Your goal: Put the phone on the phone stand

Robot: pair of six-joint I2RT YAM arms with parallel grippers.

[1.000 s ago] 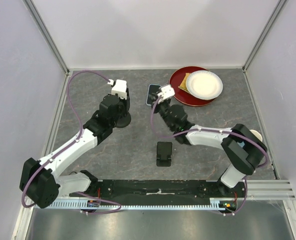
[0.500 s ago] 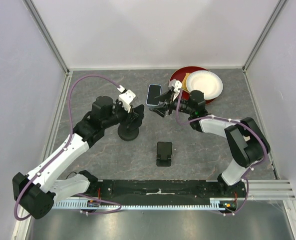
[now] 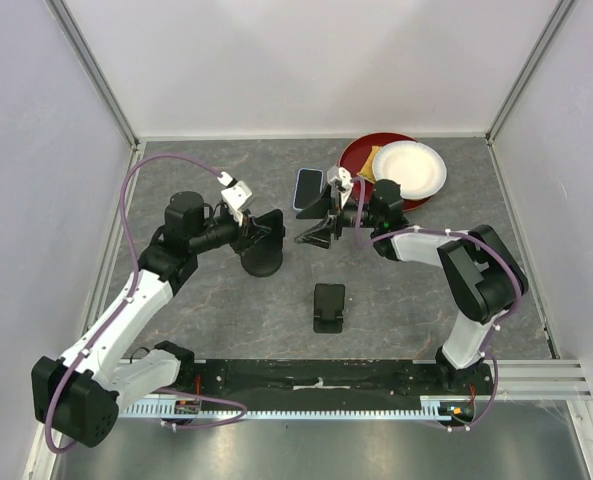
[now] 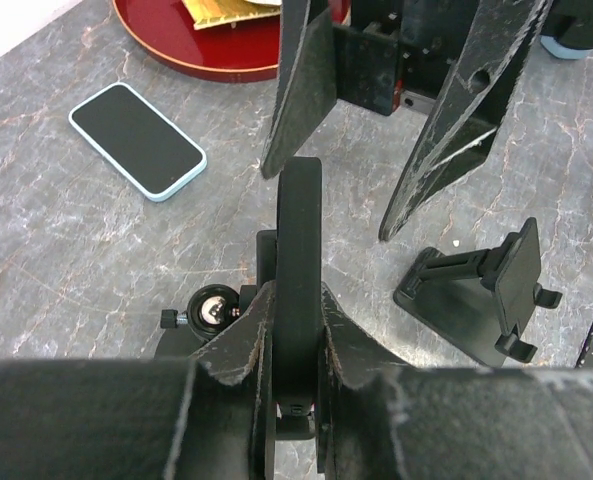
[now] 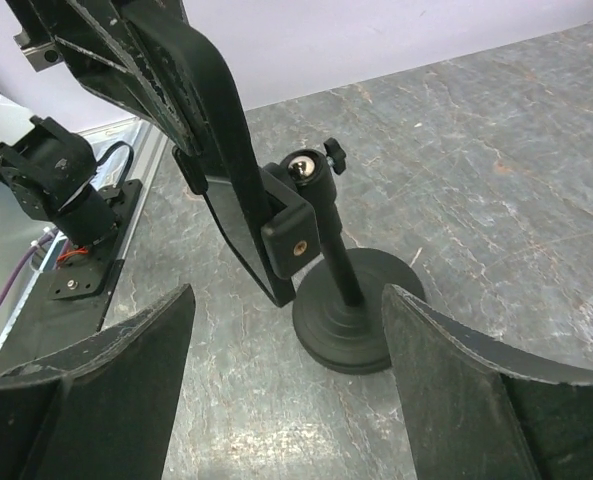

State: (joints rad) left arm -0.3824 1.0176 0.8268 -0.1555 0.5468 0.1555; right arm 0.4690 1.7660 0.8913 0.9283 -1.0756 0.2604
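The phone [image 3: 309, 188], black-screened with a pale blue edge, lies flat on the table near the back; the left wrist view shows the phone [image 4: 137, 139] at upper left. A black phone stand [image 3: 263, 260] with a round base stands left of centre. My left gripper [image 3: 266, 229] is shut on its cradle plate [image 4: 301, 240], which is seen edge-on between the fingers. My right gripper [image 3: 313, 228] faces the stand from the right, open and empty. In the right wrist view the phone stand [image 5: 351, 315] rises between my wide-apart right gripper [image 5: 286, 400] fingers.
A second, small black holder [image 3: 329, 305] sits nearer the arm bases, also in the left wrist view as the holder [image 4: 481, 290]. A red plate [image 3: 361, 190] carrying a white plate [image 3: 409, 168] is at the back right, close behind the right arm.
My right gripper has swung from above the phone down toward the stand and opened wide. My left gripper has carried the stand right and nearer.
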